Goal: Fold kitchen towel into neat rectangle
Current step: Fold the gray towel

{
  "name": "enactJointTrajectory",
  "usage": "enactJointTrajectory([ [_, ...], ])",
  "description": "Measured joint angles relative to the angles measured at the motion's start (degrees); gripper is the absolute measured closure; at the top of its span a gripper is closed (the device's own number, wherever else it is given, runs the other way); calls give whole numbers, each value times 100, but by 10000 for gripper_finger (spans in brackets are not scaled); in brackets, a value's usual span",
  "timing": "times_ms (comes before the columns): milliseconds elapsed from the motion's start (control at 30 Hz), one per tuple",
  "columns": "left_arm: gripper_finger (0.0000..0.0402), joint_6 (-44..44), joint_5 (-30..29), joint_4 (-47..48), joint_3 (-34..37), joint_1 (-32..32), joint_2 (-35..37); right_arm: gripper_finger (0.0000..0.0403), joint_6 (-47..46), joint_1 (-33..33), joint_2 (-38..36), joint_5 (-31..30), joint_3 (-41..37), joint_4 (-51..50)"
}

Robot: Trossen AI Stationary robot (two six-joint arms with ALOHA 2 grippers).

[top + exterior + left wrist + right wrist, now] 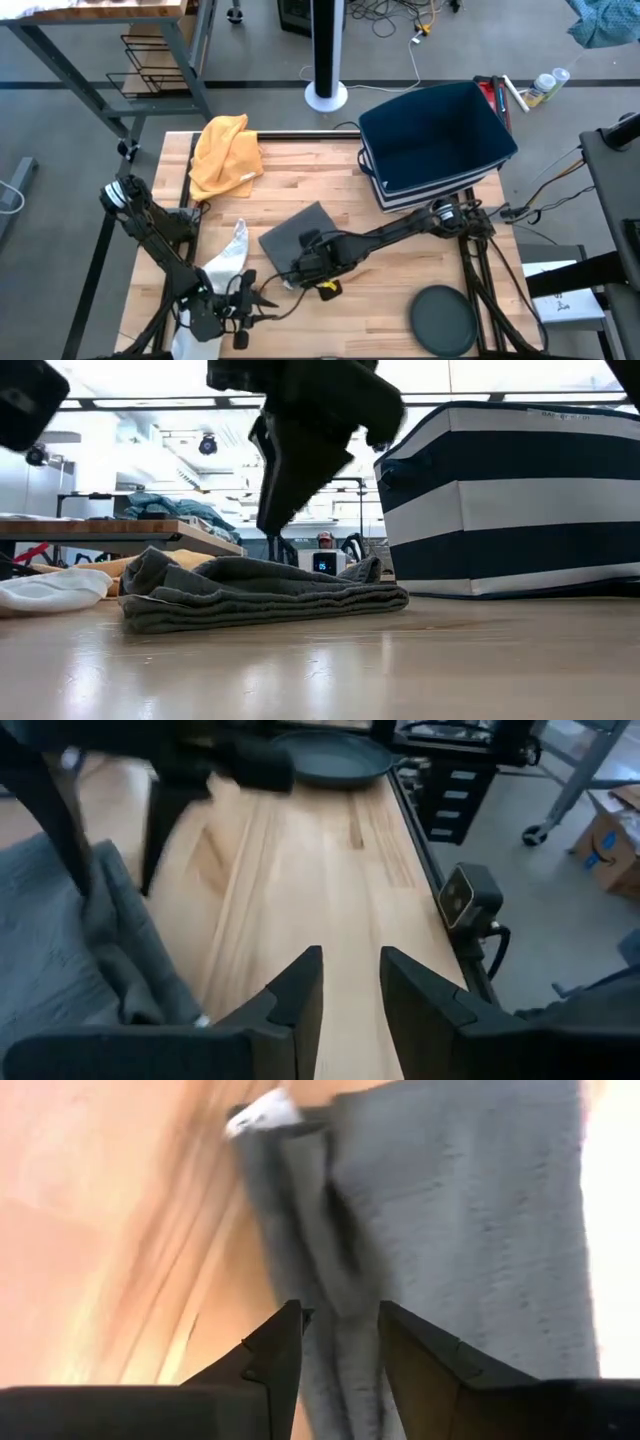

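Your grey towel (297, 236) lies folded near the table's (400, 270) middle, just in front of the striped bin (437, 140). Your right gripper (300, 272) hovers over the towel's near edge, its fingers (275, 1355) parted with nothing between them (the towel's bunched fold sits just past their tips). Your left gripper (262, 303) waits at the front left corner, fingers (300, 995) slightly apart and empty. A white cloth (228, 258) lies beside it, a yellow cloth (226, 153) at the far left, a dark pan (443, 320) at the front right.

Grey floor (80, 110) (cables trailing) — wire rack (150, 62), white fan base (326, 96).
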State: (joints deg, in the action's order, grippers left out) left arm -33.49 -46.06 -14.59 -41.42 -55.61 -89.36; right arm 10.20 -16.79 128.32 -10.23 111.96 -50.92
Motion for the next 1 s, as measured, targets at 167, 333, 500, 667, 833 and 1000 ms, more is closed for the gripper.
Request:
enactJointTrajectory([
  [167, 305, 8, -183, 39, 111, 2, 0, 279, 161, 81, 10, -110, -359, 338],
  [333, 304, -334, -381, 47, 335, 4, 0, 268, 443, 155, 15, -896, -627, 380],
  [500, 313, -558, -499, 10, 518, 11, 0, 253, 261, 196, 17, -482, -721, 416],
  [667, 317, -623, -497, 0, 678, 104, -40, 239, -227, 63, -20, -283, -474, 412],
  [833, 312, -647, -375, -121, 783, 507, -324, 236, -437, 20, -49, -283, -256, 384],
  [1000, 307, -725, -58, -433, 801, 874, -749, 243, -763, 33, -49, -305, -256, 312],
])
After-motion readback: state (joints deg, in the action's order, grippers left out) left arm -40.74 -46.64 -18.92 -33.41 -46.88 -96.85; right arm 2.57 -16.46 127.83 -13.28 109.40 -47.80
